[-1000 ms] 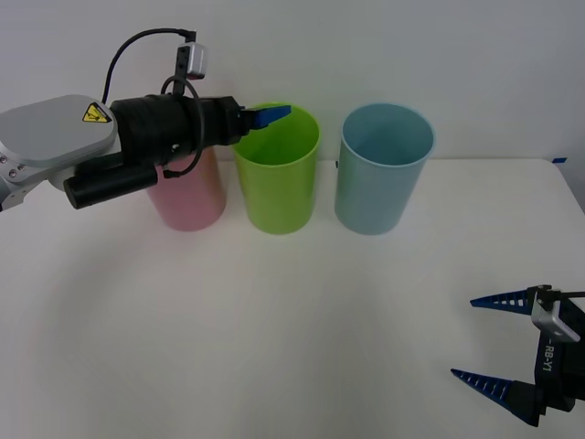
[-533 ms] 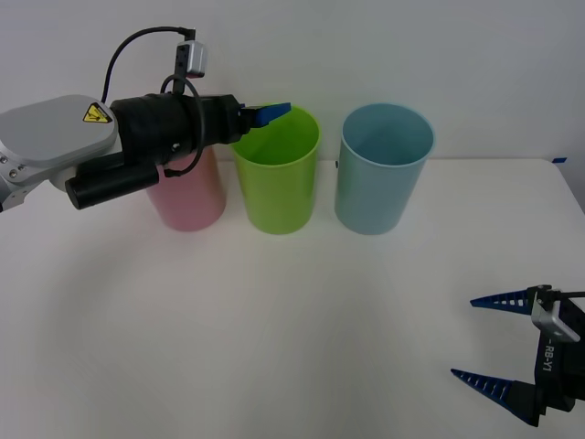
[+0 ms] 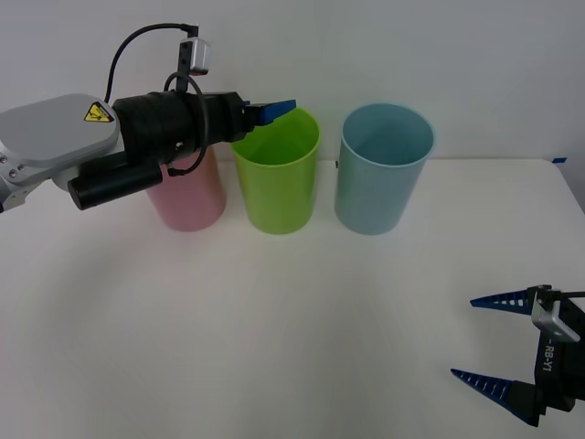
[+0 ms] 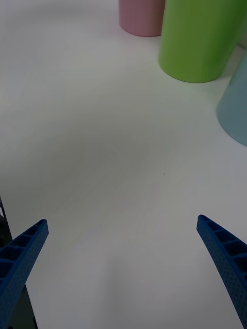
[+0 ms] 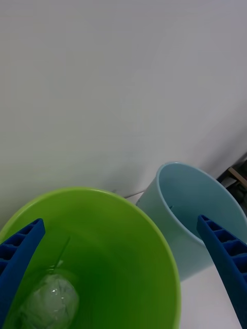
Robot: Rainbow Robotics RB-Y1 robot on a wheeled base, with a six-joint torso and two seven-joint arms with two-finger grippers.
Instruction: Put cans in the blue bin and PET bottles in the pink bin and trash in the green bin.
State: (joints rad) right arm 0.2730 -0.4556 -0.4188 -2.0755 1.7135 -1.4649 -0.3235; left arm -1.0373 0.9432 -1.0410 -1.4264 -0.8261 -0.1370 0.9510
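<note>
Three tall bins stand in a row at the back of the table: the pink bin (image 3: 190, 194), the green bin (image 3: 276, 169) and the blue bin (image 3: 382, 167). My left gripper (image 3: 274, 112) hovers open over the green bin's left rim. Its wrist view looks down into the green bin (image 5: 118, 247), where the crumpled white trash (image 5: 49, 303) lies at the bottom, with the blue bin (image 5: 198, 216) beside it. My right gripper (image 3: 484, 338) rests open low at the table's front right, holding nothing. Its wrist view shows the green bin (image 4: 200, 38), pink bin (image 4: 140, 16) and blue bin (image 4: 235, 108).
The white table (image 3: 274, 329) stretches bare in front of the bins. A white wall stands close behind them. The table's right edge (image 3: 571, 178) runs well to the right of the blue bin.
My left gripper has edged slightly up and right over the green bin's rim. The right arm has not moved.
</note>
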